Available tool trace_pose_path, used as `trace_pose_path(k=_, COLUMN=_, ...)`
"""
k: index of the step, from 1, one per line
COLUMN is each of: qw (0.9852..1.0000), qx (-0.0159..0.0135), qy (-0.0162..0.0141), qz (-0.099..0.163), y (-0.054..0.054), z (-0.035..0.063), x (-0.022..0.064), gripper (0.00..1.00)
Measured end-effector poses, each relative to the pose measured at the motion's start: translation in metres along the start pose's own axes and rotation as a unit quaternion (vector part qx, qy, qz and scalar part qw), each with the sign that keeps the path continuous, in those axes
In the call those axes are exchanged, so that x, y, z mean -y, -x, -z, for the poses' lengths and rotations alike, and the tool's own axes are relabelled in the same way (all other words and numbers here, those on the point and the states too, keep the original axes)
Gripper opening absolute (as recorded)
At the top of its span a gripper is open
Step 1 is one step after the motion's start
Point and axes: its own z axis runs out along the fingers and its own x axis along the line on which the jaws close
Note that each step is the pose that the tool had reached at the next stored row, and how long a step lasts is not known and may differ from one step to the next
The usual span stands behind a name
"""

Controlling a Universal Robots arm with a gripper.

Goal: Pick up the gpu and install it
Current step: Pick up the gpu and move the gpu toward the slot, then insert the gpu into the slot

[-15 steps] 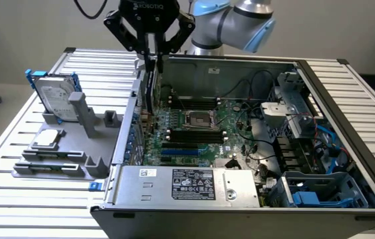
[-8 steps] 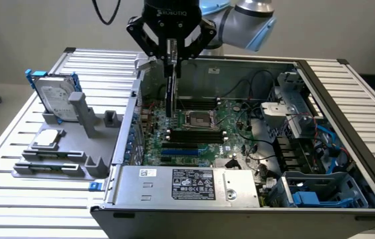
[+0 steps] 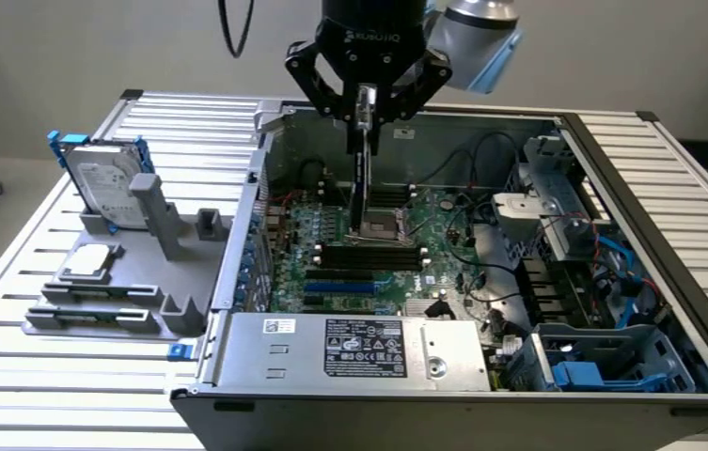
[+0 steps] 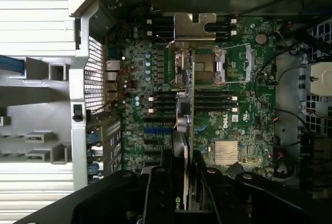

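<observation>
Ribbed metal bench [image 3: 27, 357] runs under everything. On the exterior view's left it carries a grey holder [image 3: 140, 310] with a hard drive [image 3: 109, 193] standing upright in a blue frame, well apart from the work.

Next comes the open computer case [image 3: 454, 423], its motherboard [image 3: 442, 225] lying flat and bare to the arm. Above the board hangs the pincer [image 3: 368, 113], clenched on the gpu [image 3: 361, 178] — the card is already lifted and held edge-on. Its long axis runs roughly level, front to back under the fingers, and its silver bracket [image 4: 193, 27] sits at the end away from the grip. That end seems to hover over the processor socket, not over the blue slot [image 3: 335, 282], which lies nearer the power supply box [image 3: 354, 348]. The card is not yet seated.

Further right — loose black cables [image 3: 492, 282] cross the board, and a metal drive cage [image 3: 555, 197] stands against the case wall. Both stay beside the card's path, though the cables look nearest to it.
</observation>
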Motion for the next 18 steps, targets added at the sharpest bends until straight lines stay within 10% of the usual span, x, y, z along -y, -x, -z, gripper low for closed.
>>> trace_pose_path(k=6, qw=1.0000, qx=-0.0089, qy=-0.0021, qz=0.000, y=0.015, z=-0.0037, x=-0.0001, gripper=0.26)
trace_pose_path(k=18, qw=1.0000, qx=-0.0089, qy=-0.0007, qz=0.000, y=0.015, z=-0.0037, x=-0.0001, gripper=0.26)
